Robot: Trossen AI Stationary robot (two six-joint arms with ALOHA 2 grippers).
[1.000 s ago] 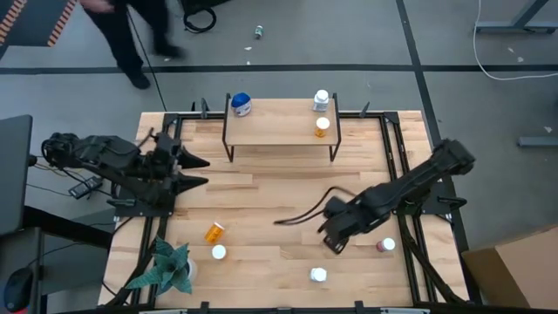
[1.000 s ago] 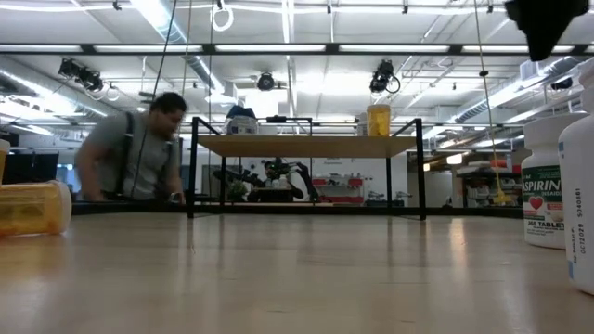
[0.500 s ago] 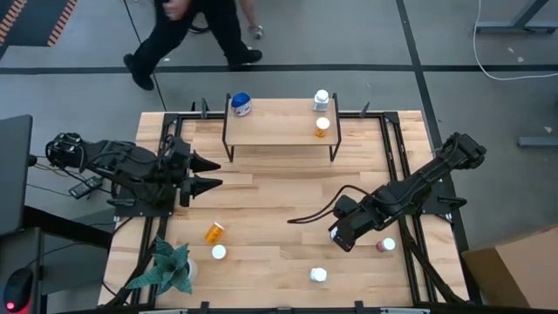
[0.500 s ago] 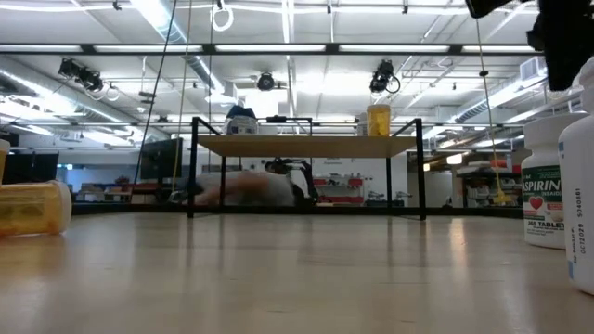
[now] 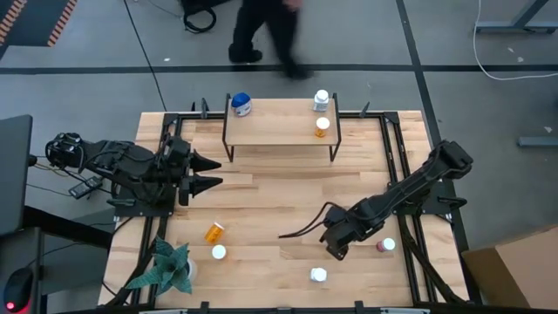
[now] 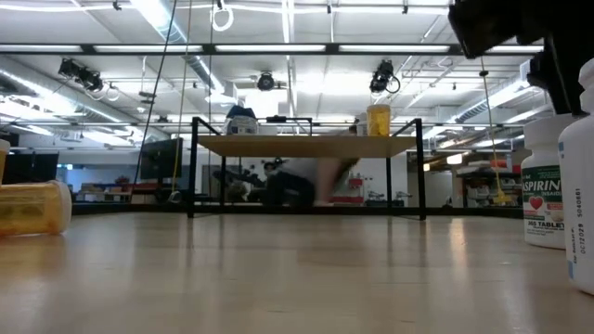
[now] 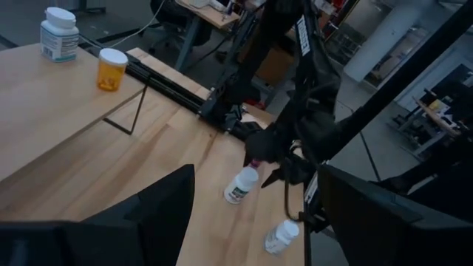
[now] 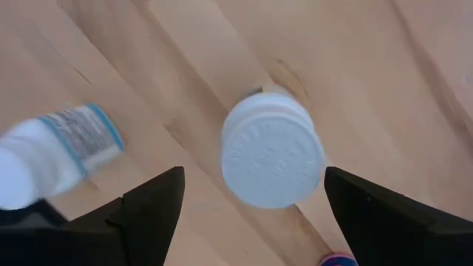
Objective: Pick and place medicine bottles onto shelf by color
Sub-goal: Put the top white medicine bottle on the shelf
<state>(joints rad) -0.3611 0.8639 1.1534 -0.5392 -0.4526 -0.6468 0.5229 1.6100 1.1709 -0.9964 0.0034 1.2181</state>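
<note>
Medicine bottles are what I'm sorting here, and right now the one I'm lining up on is a white-capped bottle [image 8: 273,158] standing upright on the worktop [image 5: 279,201], straight under my right hand [image 5: 336,251] in its wrist view, framed between the two dark fingers with clear gaps on both sides. That hand is hanging over the near right part of the worktop, spread wide, holding nothing and touching nothing. My worry: another white bottle [image 8: 55,151] is standing upright just beside the target, so if I'm dropping down a bit off-centre, one finger could be clipping it and sending it rolling, or landing on the cap and tipping the target over. There's also a dark red bottle [image 5: 385,246] just beside the hand on the other side, easy to bump on the way down. The shelf [image 5: 281,123] is sitting at the far edge, already carrying a blue-lidded bottle [image 5: 241,105] at one end and a white one [image 5: 322,99] plus an orange one [image 5: 323,126] at the other, so a sloppy placement could be knocking those. My left hand [image 5: 209,172] is waiting at the left side, fingers parted, empty.
</note>
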